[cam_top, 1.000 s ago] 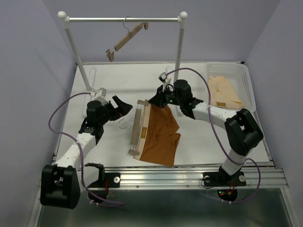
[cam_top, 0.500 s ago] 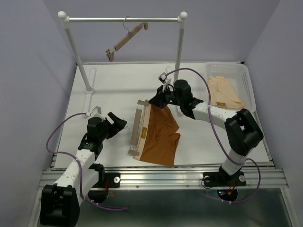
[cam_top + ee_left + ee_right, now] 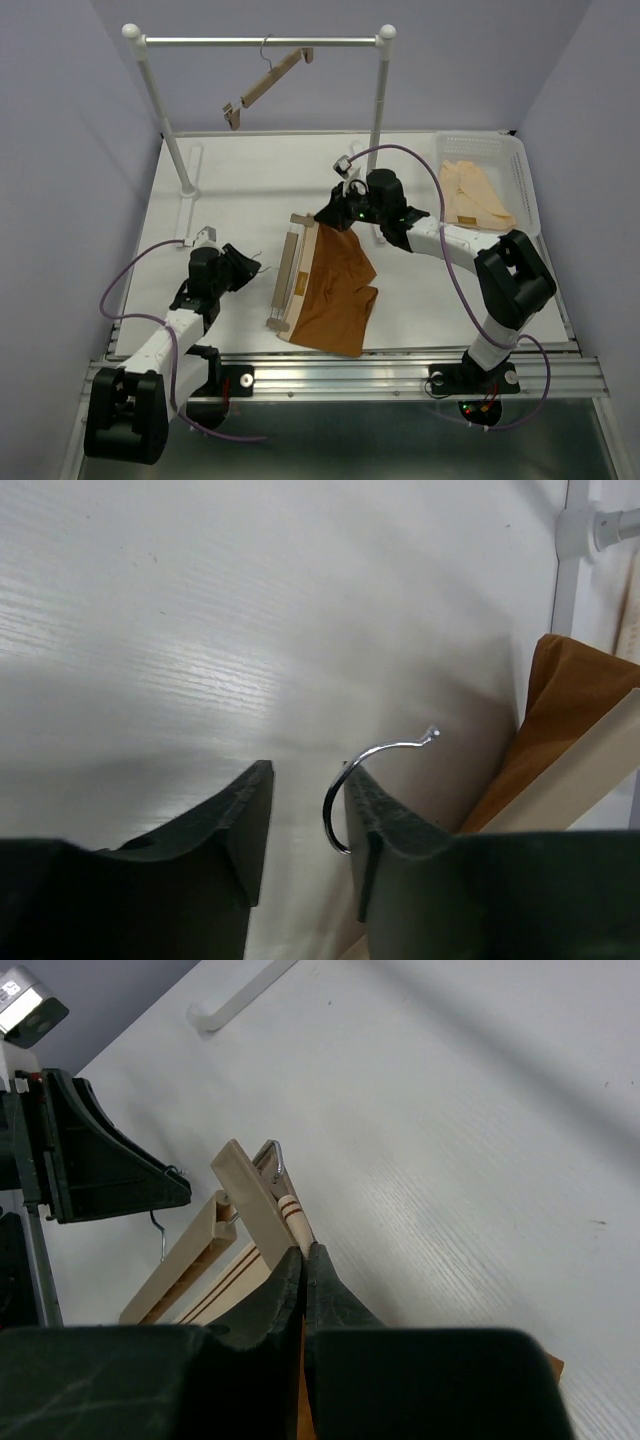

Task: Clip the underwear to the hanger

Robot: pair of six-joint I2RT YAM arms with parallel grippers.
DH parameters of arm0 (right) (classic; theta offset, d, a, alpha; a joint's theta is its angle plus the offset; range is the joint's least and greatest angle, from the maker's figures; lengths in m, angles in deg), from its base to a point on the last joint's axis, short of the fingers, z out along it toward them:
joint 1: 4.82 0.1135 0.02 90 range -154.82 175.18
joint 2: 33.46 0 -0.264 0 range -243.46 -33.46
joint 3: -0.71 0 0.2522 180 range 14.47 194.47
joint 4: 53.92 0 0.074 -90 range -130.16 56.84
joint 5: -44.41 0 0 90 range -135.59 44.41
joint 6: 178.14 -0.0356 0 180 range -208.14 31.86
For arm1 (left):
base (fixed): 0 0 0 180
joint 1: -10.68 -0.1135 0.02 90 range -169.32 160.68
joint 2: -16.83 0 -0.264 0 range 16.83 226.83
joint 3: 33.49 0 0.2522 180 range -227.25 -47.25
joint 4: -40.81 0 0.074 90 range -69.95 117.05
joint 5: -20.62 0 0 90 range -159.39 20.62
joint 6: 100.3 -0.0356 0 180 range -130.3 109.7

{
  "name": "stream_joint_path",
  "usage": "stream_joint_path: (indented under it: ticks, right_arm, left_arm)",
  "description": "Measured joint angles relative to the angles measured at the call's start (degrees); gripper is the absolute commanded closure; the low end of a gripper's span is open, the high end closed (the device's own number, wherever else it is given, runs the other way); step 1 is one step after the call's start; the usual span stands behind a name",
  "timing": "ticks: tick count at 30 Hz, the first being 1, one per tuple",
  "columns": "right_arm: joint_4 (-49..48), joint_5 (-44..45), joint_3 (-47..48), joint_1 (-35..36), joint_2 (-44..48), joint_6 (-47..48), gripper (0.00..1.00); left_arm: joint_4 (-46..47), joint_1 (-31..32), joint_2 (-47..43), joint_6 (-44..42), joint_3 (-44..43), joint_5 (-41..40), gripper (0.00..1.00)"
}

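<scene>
This is looking like a robotics lab, set up as a small test cell rather than a home laundry. Pale lavender panels (image 3: 60,150) are closing in a white table (image 3: 250,180) at 9, 12 and 3 o'clock. The left arm (image 3: 175,325) and the right arm (image 3: 510,280) are standing bolted to an aluminium rail (image 3: 350,372) at 6 o'clock, with purple cables (image 3: 117,277) looping off them. Staged props are sitting out: a white garment rack (image 3: 260,42) at 12 o'clock, a plastic basket (image 3: 525,190) at 2 o'clock, and the hanger (image 3: 288,275) with the underwear (image 3: 335,290) at centre.
</scene>
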Motion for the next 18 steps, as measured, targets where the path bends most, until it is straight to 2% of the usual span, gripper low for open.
stream_joint_path:
  ticks: [4, 12, 13, 18]
  right_arm:
    - [0.31, -0.79, 0.00, 0.00, 0.00, 0.04, 0.99]
    - [2.05, -0.81, 0.13, -0.42, 0.00, 0.57, 0.98]
    - [2.71, -0.81, 0.57, -0.42, -0.04, 0.76, 0.93]
    - [7.26, -0.57, 8.66, -0.44, -3.76, 2.14, 0.90]
  left_arm:
    - [1.29, 0.00, 2.75, -0.98, -1.22, 0.42, 1.00]
    - [2.38, -0.02, 2.12, -2.08, -2.21, 1.42, 1.00]
    - [2.08, -0.02, 0.85, -2.23, -2.21, 1.44, 1.00]
    - [0.02, -0.11, -7.74, -2.10, -2.38, 0.28, 1.00]
